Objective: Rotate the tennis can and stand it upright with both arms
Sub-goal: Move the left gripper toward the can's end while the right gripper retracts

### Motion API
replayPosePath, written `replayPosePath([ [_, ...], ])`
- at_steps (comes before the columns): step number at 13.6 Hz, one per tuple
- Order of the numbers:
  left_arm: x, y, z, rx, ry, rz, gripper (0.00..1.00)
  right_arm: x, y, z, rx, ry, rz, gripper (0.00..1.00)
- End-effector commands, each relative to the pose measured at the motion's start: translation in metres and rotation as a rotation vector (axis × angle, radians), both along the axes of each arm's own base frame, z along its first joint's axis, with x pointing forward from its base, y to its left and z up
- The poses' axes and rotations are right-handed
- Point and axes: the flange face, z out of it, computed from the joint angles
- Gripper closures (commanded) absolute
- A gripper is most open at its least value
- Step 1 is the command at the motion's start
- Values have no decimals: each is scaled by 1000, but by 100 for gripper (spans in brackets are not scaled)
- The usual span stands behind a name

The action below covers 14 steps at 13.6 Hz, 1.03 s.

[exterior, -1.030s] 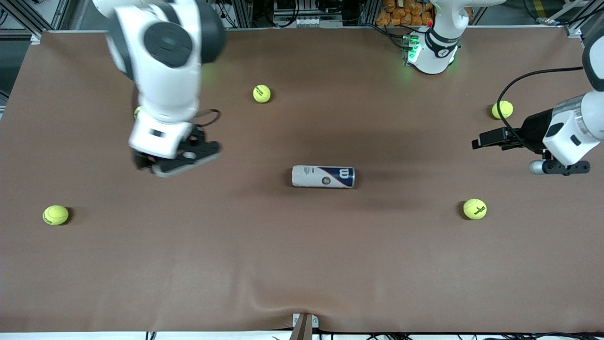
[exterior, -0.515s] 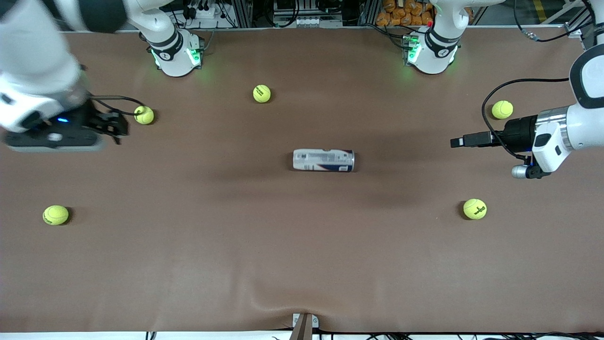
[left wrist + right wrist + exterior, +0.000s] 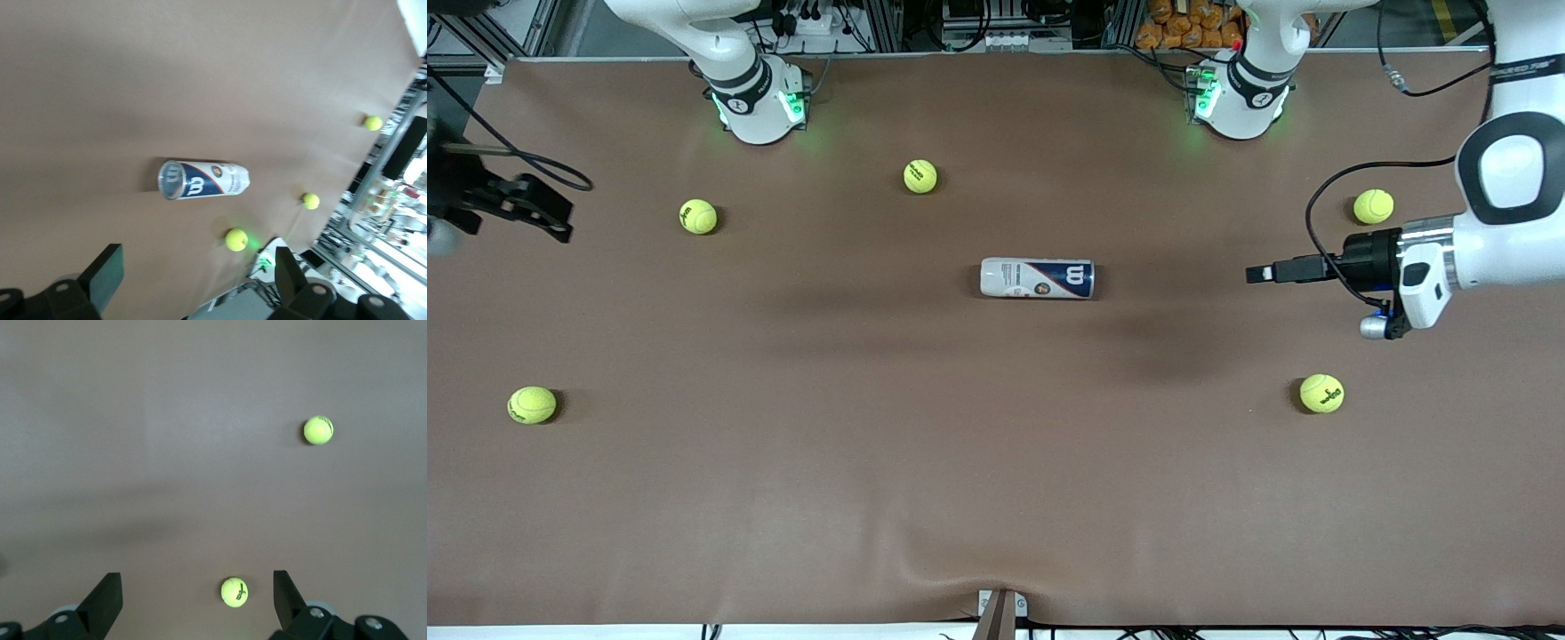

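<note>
Tennis can [image 3: 1037, 278] lies on its side at mid-table. Left gripper [image 3: 1258, 274], fingers wide, empty, hovers toward left arm's end from can; right gripper [image 3: 547, 213], also wide, empty, well apart toward right arm's end.

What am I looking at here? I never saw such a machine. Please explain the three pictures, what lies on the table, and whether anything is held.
These are two white robot arms bolted to a brown table. Each ends in a two-finger tool.

The wide picture comes from a high camera facing the robots. The other two come from cameras on the arms' wrists, looking past the tool's fingers.

In the middle a tennis can lies on its side. Five tennis balls lie scattered around it; three balls are farther from the camera than the can.

The left tool hangs open over the table at the left arm's end, pointing toward the can, which its wrist camera sees. The right tool is open over the table's edge at the right arm's end. Nothing is held.
</note>
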Motion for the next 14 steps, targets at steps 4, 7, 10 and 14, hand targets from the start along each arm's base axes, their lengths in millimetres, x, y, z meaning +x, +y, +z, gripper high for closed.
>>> replayPosePath([
  [4,-30,-24,-33,-75,-20,49,0,-27,-24,-18,51,-39,61,0],
  [7,-30,-41,-66,-105,-120,-6,0,-39,-26,-19,63,-35,72,0],
  [10,-27,-47,-113,-190,-159,-24,0,-56,-36,-19,118,-74,50,0],
  [14,-23,-59,-159,-211,-197,-5,0,-63,-34,-11,119,-80,57,0],
])
